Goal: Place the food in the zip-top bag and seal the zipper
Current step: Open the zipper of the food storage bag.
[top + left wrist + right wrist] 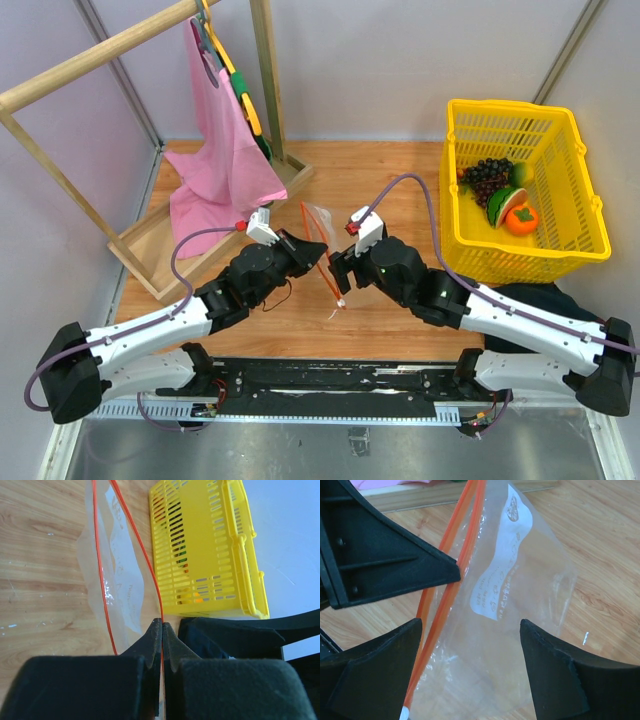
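The clear zip-top bag (pixel 318 226) is held up off the table between my two grippers. My left gripper (pixel 316 252) is shut on one side of its orange-red zipper strip (pixel 150 572), pinched at the fingertips (pixel 155 630). My right gripper (pixel 470 627) is open, with the bag (pixel 520 595) and its white label hanging between the jaws, untouched. The white slider (pixel 404 714) sits at the strip's lower end. The bag looks empty. The grape bunch (pixel 487 178), watermelon slice (pixel 503 203) and persimmon (pixel 521 219) lie in the yellow basket (pixel 580 215). Mango and lime are hidden.
The yellow basket stands at the right rear; it also shows in the left wrist view (pixel 205 545). A wooden rack (pixel 150 250) with a pink cloth (pixel 215 165) on a hanger stands at the left rear. A dark object (pixel 535 296) lies by the right arm.
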`<state>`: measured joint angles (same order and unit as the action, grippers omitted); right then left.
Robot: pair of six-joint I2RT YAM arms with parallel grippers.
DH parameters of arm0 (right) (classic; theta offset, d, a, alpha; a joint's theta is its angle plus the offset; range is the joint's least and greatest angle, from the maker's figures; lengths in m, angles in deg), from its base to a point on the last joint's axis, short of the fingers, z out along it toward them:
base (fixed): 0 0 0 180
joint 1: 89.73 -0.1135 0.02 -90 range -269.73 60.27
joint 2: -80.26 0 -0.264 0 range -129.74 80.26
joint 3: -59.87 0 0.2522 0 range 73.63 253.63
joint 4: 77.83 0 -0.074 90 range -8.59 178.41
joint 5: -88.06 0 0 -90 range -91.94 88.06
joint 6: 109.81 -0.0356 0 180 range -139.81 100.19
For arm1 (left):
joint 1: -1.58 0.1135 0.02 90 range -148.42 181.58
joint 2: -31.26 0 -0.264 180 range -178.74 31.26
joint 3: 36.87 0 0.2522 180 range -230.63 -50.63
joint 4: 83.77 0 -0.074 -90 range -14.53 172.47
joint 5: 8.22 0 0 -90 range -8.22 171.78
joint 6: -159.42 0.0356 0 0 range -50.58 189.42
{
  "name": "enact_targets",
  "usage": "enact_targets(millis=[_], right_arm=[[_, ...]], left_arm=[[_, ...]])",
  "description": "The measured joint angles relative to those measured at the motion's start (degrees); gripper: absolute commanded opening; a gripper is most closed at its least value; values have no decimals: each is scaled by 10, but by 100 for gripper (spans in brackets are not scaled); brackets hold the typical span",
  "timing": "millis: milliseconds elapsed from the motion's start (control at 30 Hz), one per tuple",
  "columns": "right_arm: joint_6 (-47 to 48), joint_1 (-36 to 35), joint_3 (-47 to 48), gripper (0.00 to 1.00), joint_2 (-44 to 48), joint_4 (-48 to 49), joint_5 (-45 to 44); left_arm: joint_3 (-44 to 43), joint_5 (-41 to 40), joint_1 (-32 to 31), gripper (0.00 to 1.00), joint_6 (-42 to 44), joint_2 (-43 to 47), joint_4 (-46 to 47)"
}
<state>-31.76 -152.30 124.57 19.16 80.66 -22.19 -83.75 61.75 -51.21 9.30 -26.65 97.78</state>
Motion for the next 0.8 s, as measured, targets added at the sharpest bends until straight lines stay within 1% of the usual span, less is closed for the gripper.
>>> enact_targets(millis=[133, 233, 533, 600, 667, 800], right_arm=[[-6, -5, 0, 74, -24, 9, -9], [-10, -8, 0, 68, -40, 11, -21], [-2, -12, 0, 46, -62, 4, -105], [3, -16, 0, 39, -66, 3, -124], [10, -23, 0, 30, -72, 2, -140], [21, -29, 0, 8, -87, -2, -162]], left_arm=[[0, -12, -11, 0, -4, -11, 6], [-2, -19, -19, 0, -4, -15, 10], [-3, -34, -30, 0, -15, -16, 16], [-3, -35, -31, 0, -19, -16, 21], [-3, -35, -34, 0, -22, -16, 25], [-3, -35, -38, 0, -23, -17, 27]])
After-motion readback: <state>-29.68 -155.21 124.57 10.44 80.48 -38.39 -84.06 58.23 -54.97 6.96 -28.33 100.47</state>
